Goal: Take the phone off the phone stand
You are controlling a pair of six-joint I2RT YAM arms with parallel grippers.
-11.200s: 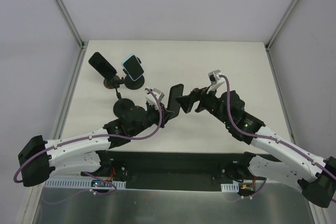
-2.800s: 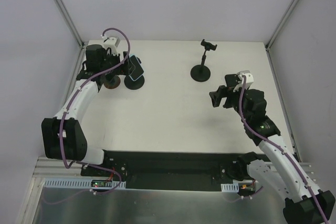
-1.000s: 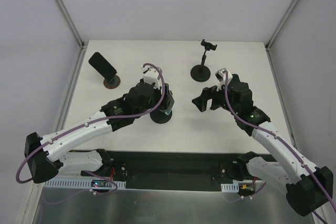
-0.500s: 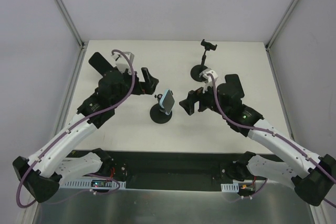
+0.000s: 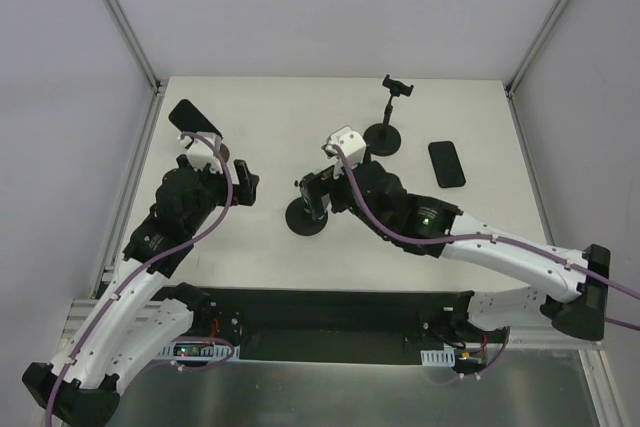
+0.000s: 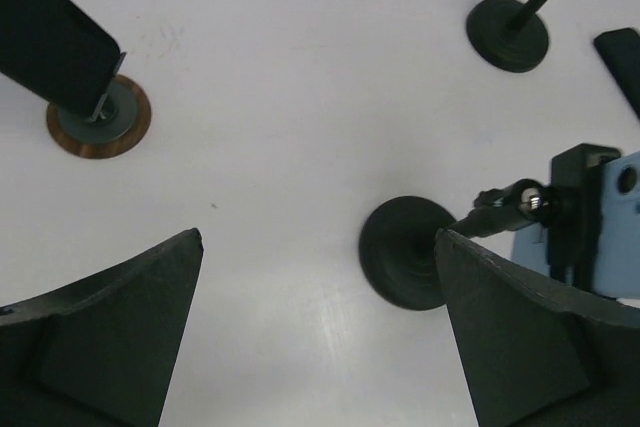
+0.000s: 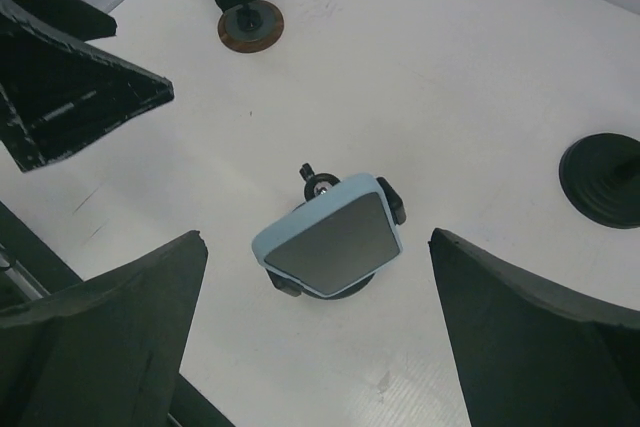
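Observation:
A light-blue phone (image 7: 330, 237) sits tilted in the clamp of a black phone stand (image 5: 305, 222) near the table's middle. My right gripper (image 7: 318, 242) hangs open above it, one finger on each side, touching nothing. In the top view the right gripper (image 5: 315, 192) hides most of the phone. My left gripper (image 5: 240, 185) is open and empty, to the left of the stand. In the left wrist view the stand's base (image 6: 405, 252) lies by the right finger and the phone (image 6: 610, 237) shows at the right edge.
A black phone (image 5: 195, 122) leans on a brown-based stand (image 6: 98, 117) at the back left. An empty stand (image 5: 385, 137) with a small clamp is at the back middle. Another black phone (image 5: 446, 163) lies flat on the table to the right.
My left gripper has opened and drawn back to the left, away from the stand. My right gripper has swung left and now hangs over the light-blue phone.

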